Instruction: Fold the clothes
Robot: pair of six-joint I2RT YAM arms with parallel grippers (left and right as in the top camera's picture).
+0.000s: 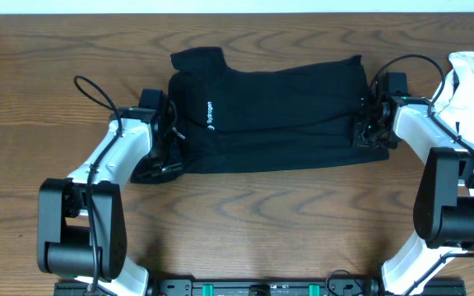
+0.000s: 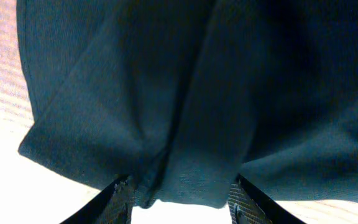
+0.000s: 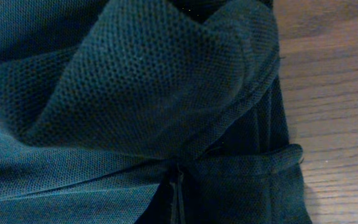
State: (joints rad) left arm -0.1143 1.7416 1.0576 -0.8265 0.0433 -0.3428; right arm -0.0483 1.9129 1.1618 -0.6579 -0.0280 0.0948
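Folding shirt (image 1: 278, 115), spread across table (image 1: 245, 222).
Pinched tight by right gripper (image 1: 369, 122); straddled by half-spread left gripper (image 2: 179, 196), hold not clear. May slip out left and skew if pulled from right alone.

My left arm (image 1: 109, 156) rises from the near left corner of the desk (image 1: 262, 222) and reaches inward, elbow bent, wrist angled down. My left gripper (image 2: 179, 202) has its fingers (image 2: 120, 196) standing apart around a fold of the black T-shirt (image 1: 278, 111); whether they press it I cannot tell. My right arm (image 1: 426, 131) comes up from the near right corner and bends inward, wrist low. My right gripper (image 3: 179, 193) is clamped tight on the black T-shirt.
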